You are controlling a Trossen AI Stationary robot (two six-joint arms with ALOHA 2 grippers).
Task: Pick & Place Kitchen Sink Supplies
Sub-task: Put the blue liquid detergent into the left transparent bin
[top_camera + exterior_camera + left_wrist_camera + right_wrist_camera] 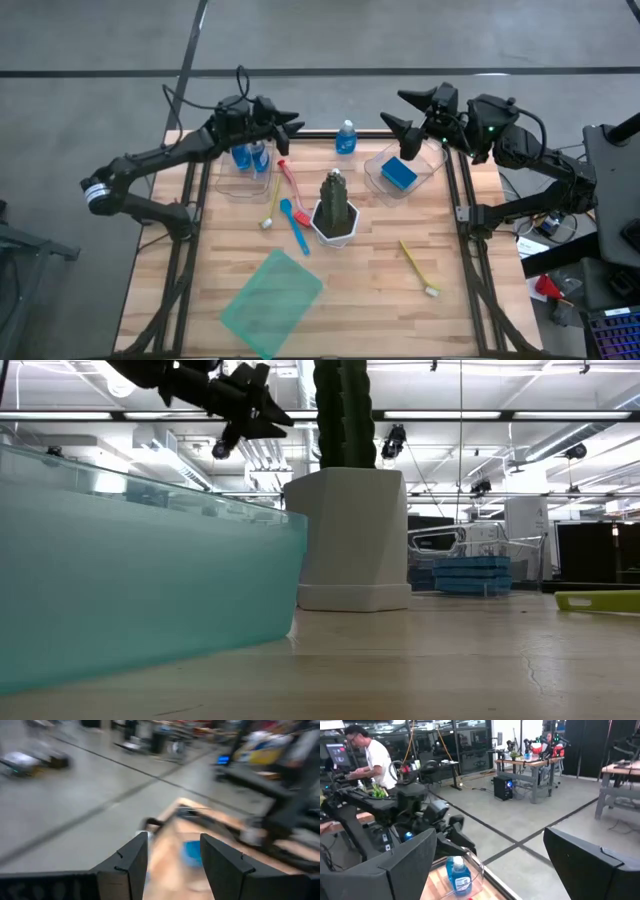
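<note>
While both arms hang over the table's far edge in the high view, the left gripper (pixel 290 125) sits at about 11 o'clock from the cactus (pixel 336 205), jaws parted and empty, just beside a clear bin (pixel 222 178) holding two bottles (pixel 249 156). The right gripper (pixel 402 112) is at 1 o'clock, jaws spread wide, above a second bin (pixel 432 168) with a blue sponge (pixel 398 173) in it. A third bottle (pixel 346 137) stands upright at 12. The red brush (pixel 292 185) runs from 11 toward 5, the blue brush (pixel 295 226) likewise, and the yellow brush (pixel 270 205) lies nearly 12 to 6. Another yellow brush (pixel 418 266) lies at 4 o'clock, head toward 5. A green bin (pixel 272 302) lies at 7.

From the low view, the green bin fills the left, the cactus pot (pixel 352 540) stands behind, and the left gripper (pixel 255 405) hangs overhead.

Left wrist view: blurred, fingers (pixel 131 865) apart with nothing between.

Right wrist view: fingers (pixel 410 862) wide apart, a bottle (pixel 458 876) upright below, a person (pixel 372 760) beyond.
</note>
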